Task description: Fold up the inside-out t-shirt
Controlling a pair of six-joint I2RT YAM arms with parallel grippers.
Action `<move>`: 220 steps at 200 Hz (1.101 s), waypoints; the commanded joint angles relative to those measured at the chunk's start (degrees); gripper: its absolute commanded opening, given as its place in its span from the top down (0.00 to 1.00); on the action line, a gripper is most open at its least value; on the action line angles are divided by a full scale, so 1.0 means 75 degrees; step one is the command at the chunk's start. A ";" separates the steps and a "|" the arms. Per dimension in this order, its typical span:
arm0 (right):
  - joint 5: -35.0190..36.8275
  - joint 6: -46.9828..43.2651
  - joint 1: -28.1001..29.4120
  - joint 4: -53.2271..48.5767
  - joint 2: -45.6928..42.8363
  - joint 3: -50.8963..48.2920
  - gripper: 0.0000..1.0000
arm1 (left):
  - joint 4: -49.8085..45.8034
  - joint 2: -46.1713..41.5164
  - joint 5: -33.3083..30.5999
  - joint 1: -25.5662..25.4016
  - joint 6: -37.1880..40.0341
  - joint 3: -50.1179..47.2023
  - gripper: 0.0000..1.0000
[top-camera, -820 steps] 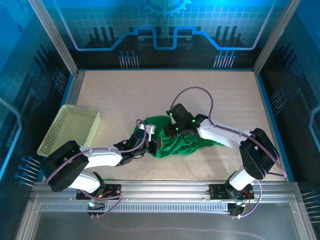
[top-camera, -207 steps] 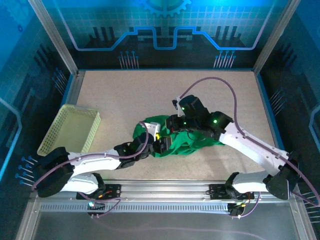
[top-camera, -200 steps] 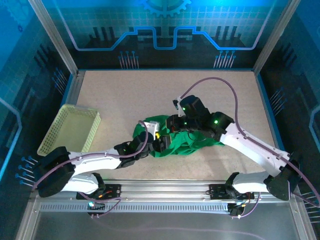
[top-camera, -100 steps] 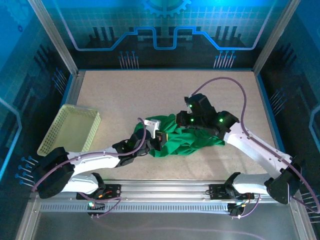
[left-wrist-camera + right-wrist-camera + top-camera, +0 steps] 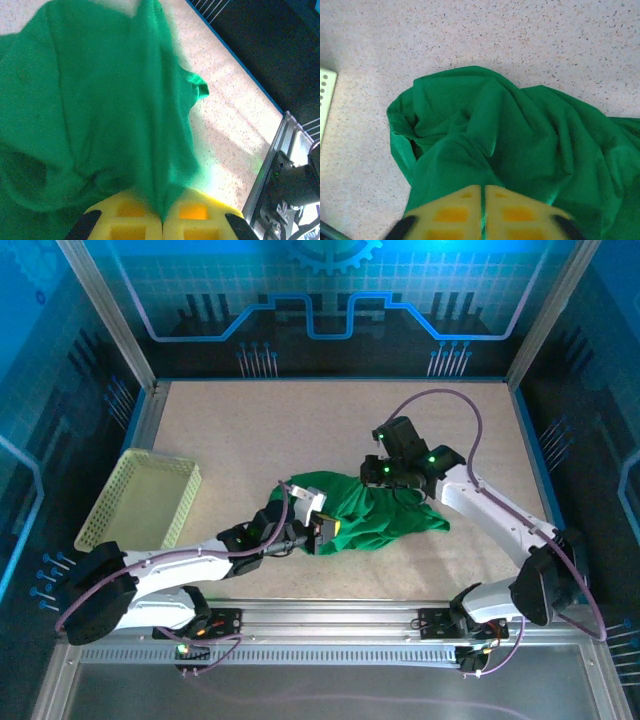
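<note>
Bright-green soft fabric t-shirt [image 5: 385, 515] lay bunched mid-table on the speckled beige table [image 5: 250, 430], not flat and no fold line readable. The pale yellow-green perforated plastic basket [image 5: 140, 502] sat well apart at the left edge.

Left tool [image 5: 322, 531] sat at the near-left edge of the heap. In the left wrist view its yellow pads [image 5: 125, 227] were pressed together with a ridge of green cloth pinched in the seam between them, so it was holding shirt. Right tool [image 5: 383, 476] sat at the far side of the heap, a little right of centre. In the right wrist view its yellow pads [image 5: 452, 212] were slightly apart, with cloth lying below them, so it was judged to be empty.

Key relation: the shirt lay between the two tools. The line between the tools ran diagonally, from near-left (left tool) to far-right (right tool), with the tools fairly near each other. The heap's long axis ran roughly left to right across the table. A loose tail trailed off to the near right, beyond both tools and closer to the right arm's side.

Judgement: the spread-out stage was not yet done. The next move probably depends on letting go and gripping the cloth afresh. Which part of the garment the left tool held (hem, sleeve or collar) could not be told. Risk: the unheld right-hand tail drags or bunches under the rest.
</note>
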 commanded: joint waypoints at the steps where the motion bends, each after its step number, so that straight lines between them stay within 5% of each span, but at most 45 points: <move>1: 0.0391 -0.0488 0.0345 0.0049 -0.0320 0.0129 0.55 | -0.0150 -0.0077 0.0189 0.0018 0.0037 -0.0160 1.00; 73: -0.0454 -0.0214 0.1612 0.0696 -0.1720 -0.1828 0.60 | 0.0346 0.0490 0.0131 0.0094 -0.0093 0.0015 1.00; 178: -0.0345 -0.0817 0.1707 0.2424 -0.0815 -0.2468 0.59 | 0.0312 0.0415 0.0335 0.0102 -0.0094 0.0012 1.00; 198: -0.0329 -0.0907 0.1708 0.2542 -0.0677 -0.2469 0.65 | 0.0317 0.0425 0.0377 0.0105 -0.0082 0.0016 1.00; 220: -0.0228 -0.0999 0.1746 0.2443 -0.0681 -0.2401 0.82 | 0.0277 0.0424 0.0353 0.0108 -0.0062 0.0023 0.98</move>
